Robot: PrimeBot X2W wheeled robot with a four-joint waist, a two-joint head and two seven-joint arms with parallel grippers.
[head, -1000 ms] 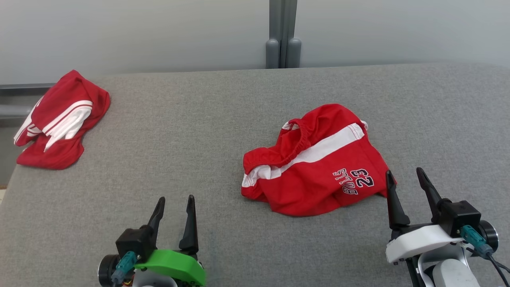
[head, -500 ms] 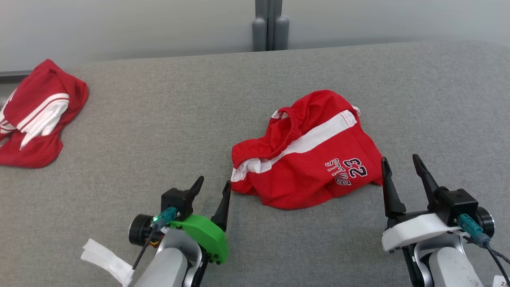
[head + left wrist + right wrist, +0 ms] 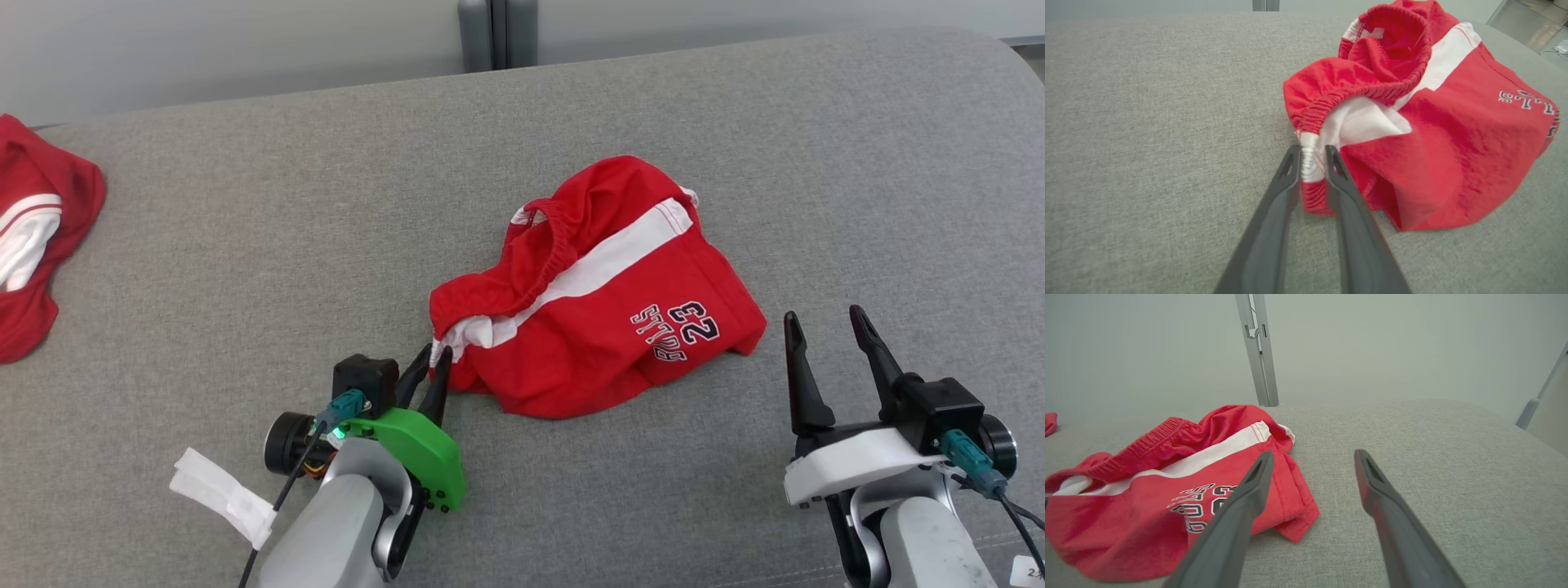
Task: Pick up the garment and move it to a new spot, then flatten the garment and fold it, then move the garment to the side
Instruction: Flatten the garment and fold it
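A crumpled red garment (image 3: 596, 327), a pair of shorts with a white stripe and a printed "23", lies mid-surface on grey fabric. My left gripper (image 3: 435, 353) is at its near-left corner. In the left wrist view the garment (image 3: 1433, 134) has the white-and-red end of its waistband pinched between the left gripper (image 3: 1312, 149) fingers, which are nearly together. My right gripper (image 3: 820, 314) stands open just right of the garment's hem, apart from it. In the right wrist view the garment (image 3: 1147, 490) lies left of the open right gripper (image 3: 1312, 455).
A second red-and-white garment (image 3: 33, 237) lies at the far left edge of the grey padded surface (image 3: 245, 245). A grey post (image 3: 496, 33) stands behind the surface against a pale wall. The surface rounds off at the upper right.
The camera view has shifted. My left gripper has moved forward and right to the garment's waistband corner and closed its fingers on it. The right gripper stays open beside the hem.
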